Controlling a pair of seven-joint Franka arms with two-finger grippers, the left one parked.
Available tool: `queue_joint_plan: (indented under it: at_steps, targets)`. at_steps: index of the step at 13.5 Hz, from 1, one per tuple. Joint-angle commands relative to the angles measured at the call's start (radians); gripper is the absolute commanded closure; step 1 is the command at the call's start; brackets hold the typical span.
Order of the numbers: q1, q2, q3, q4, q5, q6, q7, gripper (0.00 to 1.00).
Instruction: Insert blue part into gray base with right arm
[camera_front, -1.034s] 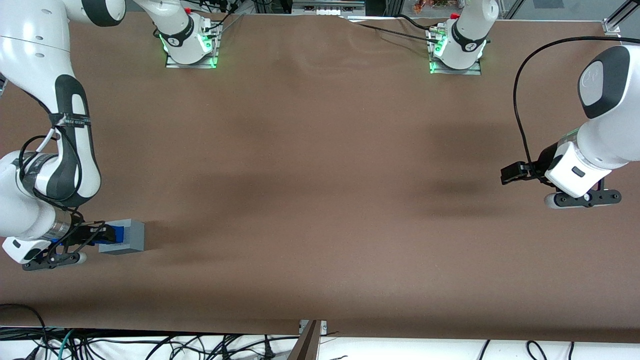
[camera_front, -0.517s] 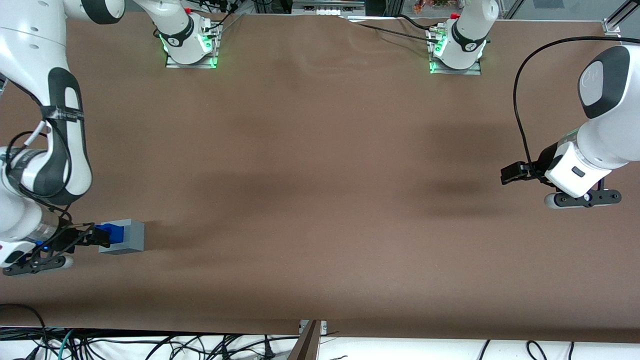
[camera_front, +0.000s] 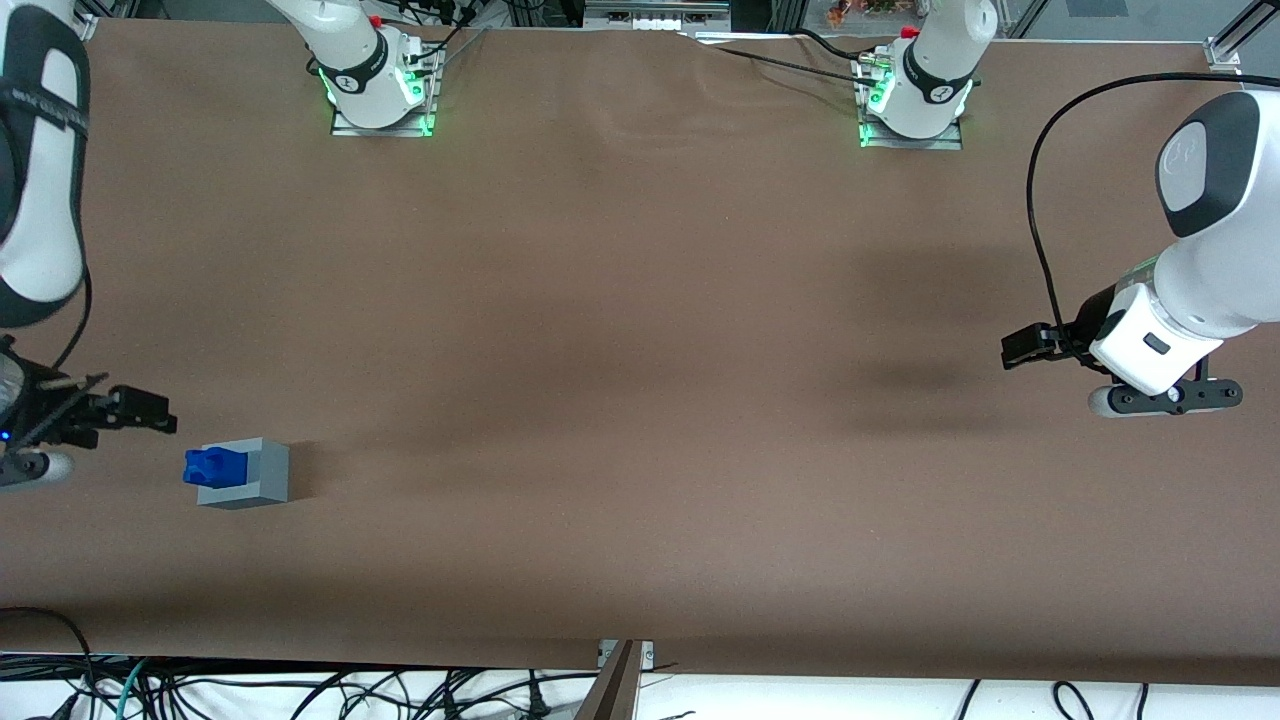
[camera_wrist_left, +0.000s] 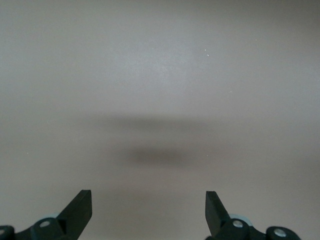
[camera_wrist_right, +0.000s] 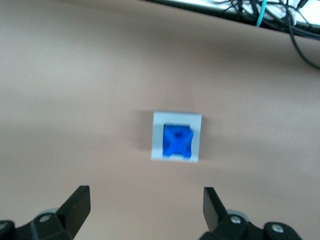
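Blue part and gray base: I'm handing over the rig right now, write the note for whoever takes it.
Gripper: open, holding nothing, clear of the parts and nearer to the front camera than they are.
Blue part: seated in the gray base's opening, sticking straight up.
Done: insertion, release.
Left: judging by the protrusion, confirm the seating depth, then park the arm.

blue part (camera_front: 208, 466) seated in gray base (camera_front: 256, 474), gripper (camera_front: 150, 415) apart, toward working arm's end

You'll find no readable text here; the strap (camera_front: 45, 95) on the right arm (camera_front: 40, 180) perhaps bears print, illegible.
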Motion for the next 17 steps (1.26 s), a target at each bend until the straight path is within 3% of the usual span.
queue_joint_plan:
  at_steps: [1,4,8,10,17]
  targets:
    - [0.018,-0.133,0.03,-0.075,-0.107,-0.061,-0.019,0.0]
    - [0.009,-0.305,0.036,-0.226,-0.11,-0.032,-0.021,0.0]
    - [-0.003,-0.423,0.039,-0.412,-0.109,0.026,0.023,0.0]
    - [-0.003,-0.429,0.039,-0.42,-0.109,0.014,0.1,0.0]
    - [0.001,-0.403,0.036,-0.376,-0.104,-0.023,0.129,0.0]
